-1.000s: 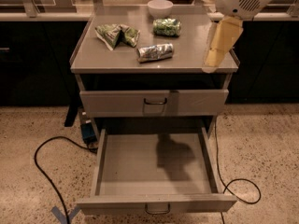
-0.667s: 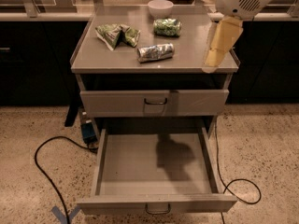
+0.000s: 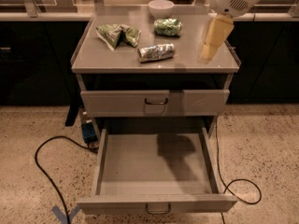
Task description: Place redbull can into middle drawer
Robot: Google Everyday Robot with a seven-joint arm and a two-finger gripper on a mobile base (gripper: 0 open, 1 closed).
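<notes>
A small sideways move this last second: the gripper [image 3: 207,55] hangs over the right side of the tabletop [image 3: 187,65], open or closed I cannot tell. The redbull can [image 3: 156,52] lies on its side to the left, ungrasped. The middle drawer [image 3: 196,202] stands pulled out, so the pick looks not yet begun.

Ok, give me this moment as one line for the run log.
redbull can: on its side on cabinet top | middle drawer: open, can not inside | gripper: over top's right side, apart from can
</notes>
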